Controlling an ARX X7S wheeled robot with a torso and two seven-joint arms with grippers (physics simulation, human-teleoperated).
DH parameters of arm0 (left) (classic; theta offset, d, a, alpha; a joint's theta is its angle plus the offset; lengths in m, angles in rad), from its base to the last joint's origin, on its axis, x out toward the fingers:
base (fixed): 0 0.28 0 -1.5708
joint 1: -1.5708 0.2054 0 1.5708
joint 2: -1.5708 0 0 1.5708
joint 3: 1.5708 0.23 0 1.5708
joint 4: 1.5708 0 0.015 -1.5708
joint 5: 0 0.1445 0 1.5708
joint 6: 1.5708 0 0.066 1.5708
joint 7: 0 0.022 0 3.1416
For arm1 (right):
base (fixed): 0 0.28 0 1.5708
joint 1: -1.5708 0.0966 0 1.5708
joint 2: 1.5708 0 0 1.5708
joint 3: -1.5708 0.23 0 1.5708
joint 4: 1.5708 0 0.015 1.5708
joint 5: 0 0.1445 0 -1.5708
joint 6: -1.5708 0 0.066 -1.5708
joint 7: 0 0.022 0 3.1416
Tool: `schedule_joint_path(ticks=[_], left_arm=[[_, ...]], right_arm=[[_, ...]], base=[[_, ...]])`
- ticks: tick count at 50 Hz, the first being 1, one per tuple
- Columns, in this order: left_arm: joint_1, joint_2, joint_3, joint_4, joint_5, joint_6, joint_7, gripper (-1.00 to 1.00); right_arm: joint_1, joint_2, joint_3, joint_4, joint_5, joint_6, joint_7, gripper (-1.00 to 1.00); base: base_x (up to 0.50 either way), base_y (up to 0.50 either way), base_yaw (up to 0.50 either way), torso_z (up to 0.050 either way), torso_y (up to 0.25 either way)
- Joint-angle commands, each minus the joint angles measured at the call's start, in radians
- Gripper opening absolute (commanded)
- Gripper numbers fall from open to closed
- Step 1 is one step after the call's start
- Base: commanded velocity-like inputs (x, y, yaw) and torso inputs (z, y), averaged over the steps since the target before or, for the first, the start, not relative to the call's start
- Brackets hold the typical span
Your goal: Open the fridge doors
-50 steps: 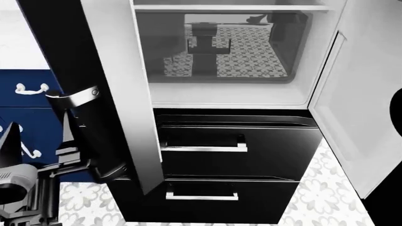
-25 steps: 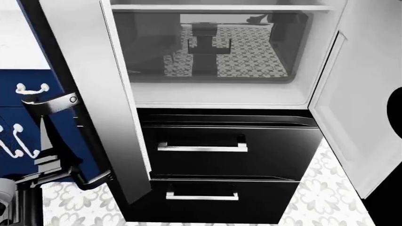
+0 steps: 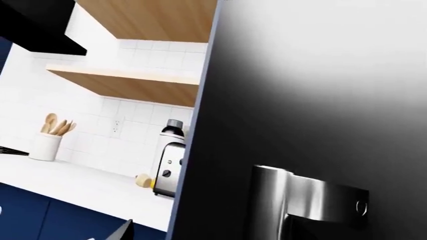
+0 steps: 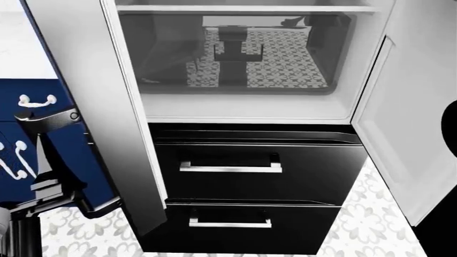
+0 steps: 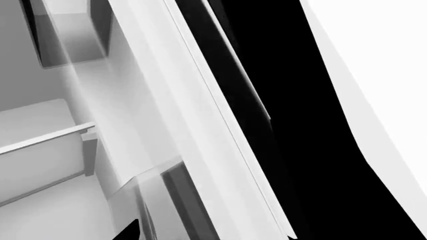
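Two fridge doors (image 4: pixel 93 80) swung wide, left jaws (image 4: pixel 53 187) seemingly clamped on handle (image 4: pixel 46 120), right jaws' state unclear.

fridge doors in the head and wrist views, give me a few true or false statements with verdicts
1. Both fridge doors stand open. True: the left door and right door are swung out, the right one's white inner face showing.
2. The upper drawer is pulled out. False: both drawers sit shut.
3. A toaster stands on the counter in the left wrist view. True.
4. The fridge shelf holds bottles. False: no food or bottles show inside.
5. The navy cabinet stands right of the fridge. False: it is at the left.
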Motion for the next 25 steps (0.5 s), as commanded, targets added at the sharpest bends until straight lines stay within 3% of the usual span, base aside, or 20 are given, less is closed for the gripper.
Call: schedule_joint_path(ticks=[1, 13, 15, 21, 25], left_arm=[[-0.026, -0.016, -0.056, 0.365, 0.097, 0.018, -0.002, 1.0], [0.048, -0.058, -0.097, 0.578, 0.159, -0.056, -0.059, 1.0], [0.071, -0.165, -0.056, 0.583, 0.201, 0.003, -0.166, 1.0], [0.042, -0.654, 0.162, 0.583, 0.378, 0.151, -0.696, 1.0], [0.009, -0.81, 0.241, 0.583, 0.448, 0.191, -0.868, 1.0]], right_arm=[[-0.067, 0.008, 0.009, 0.294, 0.013, 0.027, 0.067, 1.0], [-0.068, -0.003, 0.011, 0.297, 0.007, 0.031, 0.064, 1.0], [-0.066, -0.005, 0.012, 0.299, 0.007, 0.033, 0.063, 1.0], [-0.065, -0.003, 0.017, 0.296, 0.008, 0.036, 0.062, 1.0], [-0.071, -0.001, 0.021, 0.292, 0.009, 0.035, 0.063, 1.0]], base=[[0.0, 0.0, 0.0, 0.0, 0.0], [0.0, 0.0, 0.0, 0.0, 0.0], [0.0, 0.0, 0.0, 0.0, 0.0], [0.0, 0.0, 0.0, 0.0, 0.0], [0.0, 0.0, 0.0, 0.0, 0.0]])
